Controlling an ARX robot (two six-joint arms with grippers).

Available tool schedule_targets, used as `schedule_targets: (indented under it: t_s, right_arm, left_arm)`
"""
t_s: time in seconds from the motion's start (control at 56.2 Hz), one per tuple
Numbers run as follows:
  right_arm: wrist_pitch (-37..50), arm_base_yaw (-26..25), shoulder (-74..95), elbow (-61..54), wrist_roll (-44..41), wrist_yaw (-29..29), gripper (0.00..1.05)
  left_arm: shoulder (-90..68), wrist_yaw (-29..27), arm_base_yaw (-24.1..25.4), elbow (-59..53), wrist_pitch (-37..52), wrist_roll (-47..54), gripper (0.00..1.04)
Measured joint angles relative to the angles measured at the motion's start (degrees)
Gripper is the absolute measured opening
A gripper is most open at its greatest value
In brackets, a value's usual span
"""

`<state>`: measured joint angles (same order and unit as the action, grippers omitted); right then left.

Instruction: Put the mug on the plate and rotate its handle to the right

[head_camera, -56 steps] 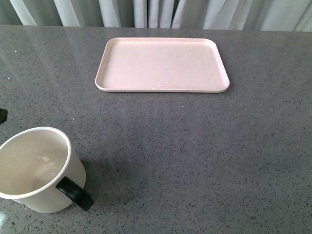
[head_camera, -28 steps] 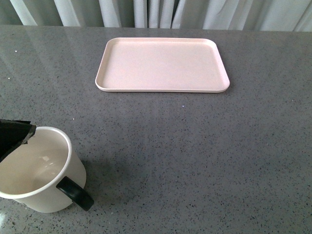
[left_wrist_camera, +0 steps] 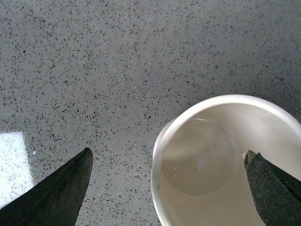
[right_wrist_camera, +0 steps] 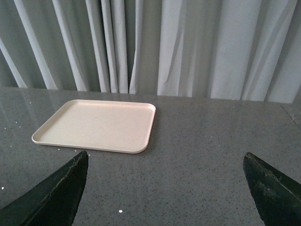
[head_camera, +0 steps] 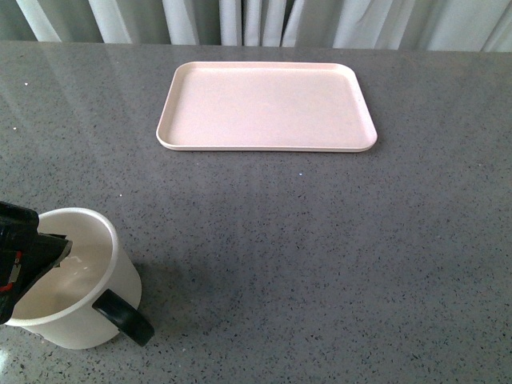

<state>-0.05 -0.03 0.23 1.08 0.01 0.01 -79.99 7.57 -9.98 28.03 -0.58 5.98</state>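
The white mug (head_camera: 96,276) stands upright on the grey table at the near left, its black handle (head_camera: 124,316) pointing toward the near right. The pale pink plate (head_camera: 266,106) lies bare at the far middle. My left gripper (head_camera: 36,252) reaches in from the left edge over the mug's rim. In the left wrist view that gripper (left_wrist_camera: 168,151) is open above the mug (left_wrist_camera: 221,165), one finger over its inside and the other over the table beside its wall. My right gripper (right_wrist_camera: 165,154) is open above bare table, well short of the plate (right_wrist_camera: 99,125).
Pale curtains (head_camera: 240,20) hang behind the table's far edge. The speckled grey tabletop (head_camera: 336,256) stretches between the mug and the plate.
My left gripper has come into the front view from the left edge and moved over the mug's rim. Mug and plate have not moved.
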Motion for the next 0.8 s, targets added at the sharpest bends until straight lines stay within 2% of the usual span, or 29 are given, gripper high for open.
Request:
schedule_targets:
  t_s: [0.676, 0.711, 0.8]
  right_arm:
    - [0.0, 0.0, 0.0, 0.0, 0.0, 0.0, 0.96]
    - [0.0, 0.0, 0.0, 0.0, 0.0, 0.0, 0.96]
    - [0.0, 0.0, 0.0, 0.0, 0.0, 0.0, 0.96]
  left_arm:
    - [-7.78, 0.09, 1.88, 1.51, 2.47, -0.11, 0.95]
    - [-7.8, 0.0, 1.88, 1.51, 2.47, -0.09, 0.93]
    - [-7.89, -0.28, 1.86, 1.51, 2.47, -0.11, 0.75]
